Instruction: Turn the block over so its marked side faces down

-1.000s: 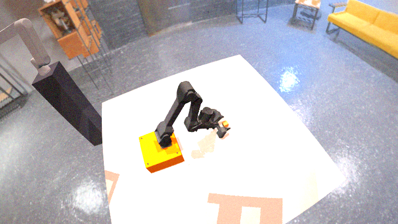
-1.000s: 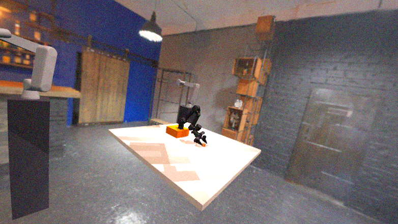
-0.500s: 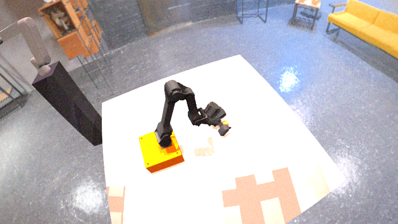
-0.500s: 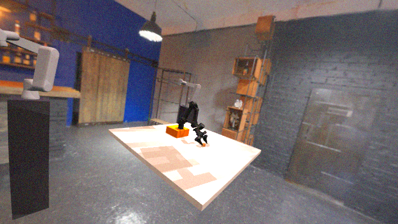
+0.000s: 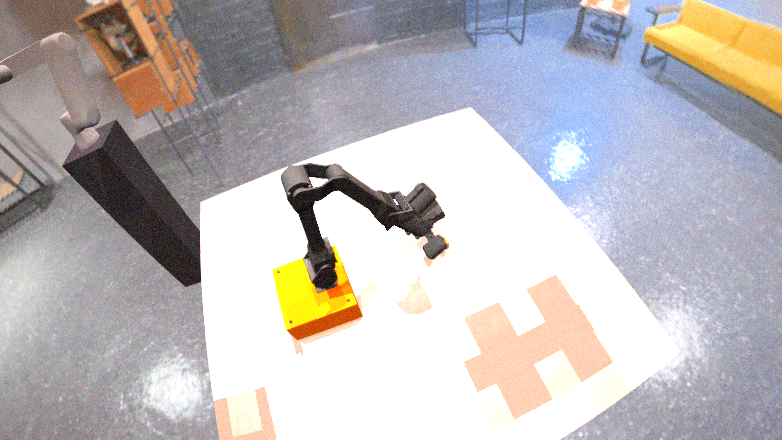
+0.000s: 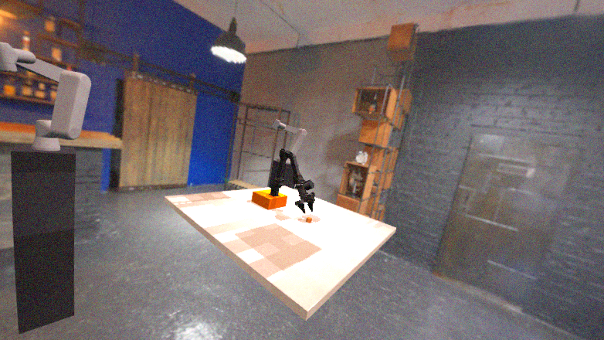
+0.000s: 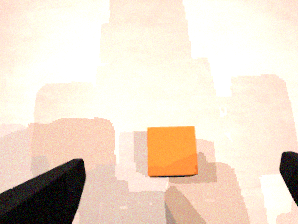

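Observation:
A small orange block [image 5: 447, 242] [image 6: 309, 219] [image 7: 172, 151] rests on the table [image 5: 382, 383] [image 6: 337, 262]. In the top view only a sliver shows beside the gripper's finger. In the wrist view its plain orange top faces the camera, with a darker shadow patch along its lower part. No marking can be made out on it, and its underside is hidden. My gripper [image 6: 307, 210] [image 7: 183, 165] is open and empty, pointing down above the block. In the wrist view the block lies between the two widely spread black fingers, below them and touching neither.
The arm stands on a yellow and orange base box [image 5: 298, 290] [image 6: 269, 199] on the table. A dark pedestal [image 5: 136, 202] with a pale arm stands beside the table edge. Blocky shadows fall across the table top.

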Robot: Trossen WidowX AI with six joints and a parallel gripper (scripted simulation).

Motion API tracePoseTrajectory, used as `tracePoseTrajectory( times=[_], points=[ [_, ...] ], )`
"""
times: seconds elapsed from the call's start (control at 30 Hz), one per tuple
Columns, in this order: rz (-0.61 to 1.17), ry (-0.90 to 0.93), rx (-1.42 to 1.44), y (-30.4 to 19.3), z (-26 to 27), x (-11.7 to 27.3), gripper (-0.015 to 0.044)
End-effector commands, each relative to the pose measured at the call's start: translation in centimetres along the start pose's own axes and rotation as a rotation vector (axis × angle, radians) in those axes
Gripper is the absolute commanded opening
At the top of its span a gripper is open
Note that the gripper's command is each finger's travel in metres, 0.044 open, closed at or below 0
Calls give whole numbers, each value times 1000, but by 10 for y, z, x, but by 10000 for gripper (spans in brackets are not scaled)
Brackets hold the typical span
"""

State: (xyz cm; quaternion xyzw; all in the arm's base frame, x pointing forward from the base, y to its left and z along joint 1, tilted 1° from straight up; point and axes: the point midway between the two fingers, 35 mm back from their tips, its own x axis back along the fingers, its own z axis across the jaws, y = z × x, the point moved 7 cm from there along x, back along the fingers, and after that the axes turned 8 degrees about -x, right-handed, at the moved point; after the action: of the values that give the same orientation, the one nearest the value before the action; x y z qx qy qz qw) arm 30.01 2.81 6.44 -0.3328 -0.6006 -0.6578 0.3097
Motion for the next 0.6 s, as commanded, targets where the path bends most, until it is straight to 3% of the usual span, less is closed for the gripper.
tracePoseTrajectory(
  times=[0.0, 0.13, 0.57],
  points=[
    [27, 4, -10, 4, 1, 12, 440],
    [76, -3, -9, 13, 2, 9, 440],
    [518, -63, -6, 78, 12, -3, 440]
  ],
)
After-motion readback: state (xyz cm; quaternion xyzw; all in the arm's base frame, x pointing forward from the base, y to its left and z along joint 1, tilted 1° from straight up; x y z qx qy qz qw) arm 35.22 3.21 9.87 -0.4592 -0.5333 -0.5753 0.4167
